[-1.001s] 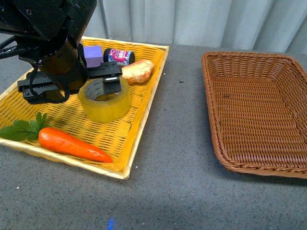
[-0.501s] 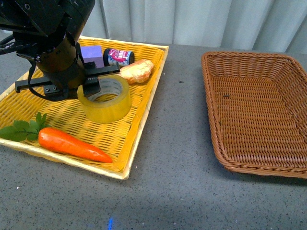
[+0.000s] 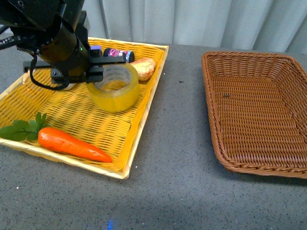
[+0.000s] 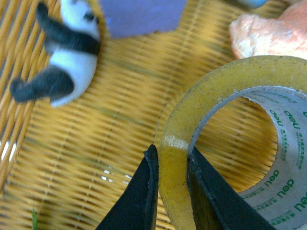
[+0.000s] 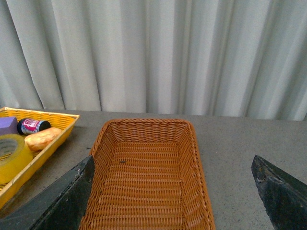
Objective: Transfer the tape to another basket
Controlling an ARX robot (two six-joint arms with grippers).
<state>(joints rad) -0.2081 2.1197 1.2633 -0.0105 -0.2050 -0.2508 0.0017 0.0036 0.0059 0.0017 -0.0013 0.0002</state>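
The tape, a wide yellowish roll with a pale printed core, hangs lifted above the yellow tray. My left gripper is shut on the roll's wall; in the left wrist view its two black fingers pinch the tape, one inside the ring and one outside, at the gripper. The brown wicker basket sits at the right with nothing in it. My right gripper is open and is held up in front of the basket. The tape also shows in the right wrist view.
The yellow tray holds a carrot with green leaves, a bread roll, a purple block, a small can and a panda toy. Grey tabletop lies between tray and basket. A curtain hangs behind.
My left gripper has closed on the tape's wall, lifted it off the tray, and moved it a little right and toward the back.
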